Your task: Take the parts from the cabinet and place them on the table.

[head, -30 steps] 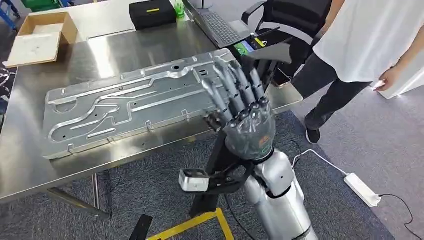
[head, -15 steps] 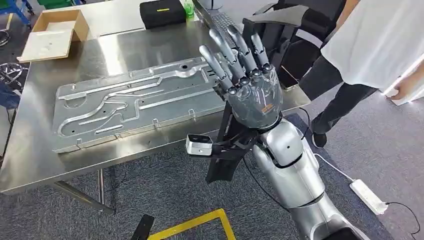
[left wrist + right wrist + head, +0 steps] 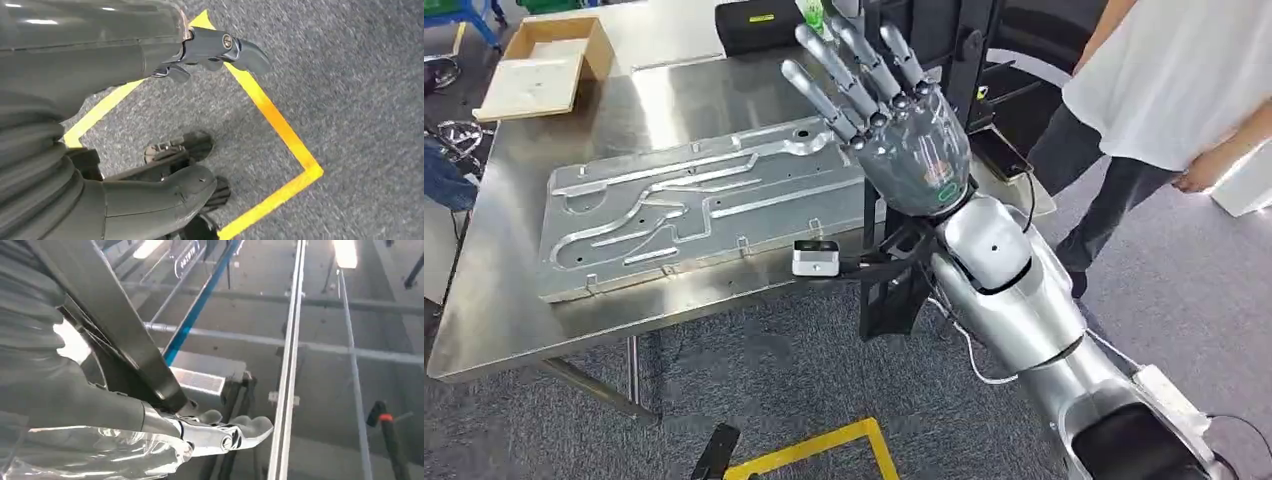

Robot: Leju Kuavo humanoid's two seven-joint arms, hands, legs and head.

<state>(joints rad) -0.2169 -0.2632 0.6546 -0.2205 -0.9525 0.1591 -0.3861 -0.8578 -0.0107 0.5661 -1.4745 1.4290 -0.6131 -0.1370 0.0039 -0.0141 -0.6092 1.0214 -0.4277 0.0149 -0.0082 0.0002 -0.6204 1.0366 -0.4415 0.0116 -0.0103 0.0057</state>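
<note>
My right hand (image 3: 904, 140) is raised over the right end of the steel table (image 3: 494, 310), fingers stretched out toward the far side. It holds a long flat black part (image 3: 892, 292) against its palm; the part runs down past the wrist. In the right wrist view the same black part (image 3: 115, 325) crosses the palm, with the thumb (image 3: 220, 435) under it. A large machined aluminium plate (image 3: 694, 215) lies flat on the table, just left of the hand. My left hand (image 3: 165, 55) hangs over the carpet with nothing in it, its fingers apart.
A cardboard box (image 3: 544, 65) and a black case (image 3: 759, 22) sit at the table's far side. A person in a white shirt (image 3: 1164, 70) stands close on the right. A power strip (image 3: 1164, 385) and yellow floor tape (image 3: 814, 450) lie on the carpet.
My right hand has risen and moved farther over the table with the black part. The whole view has also shifted a little, so the camera moved.
</note>
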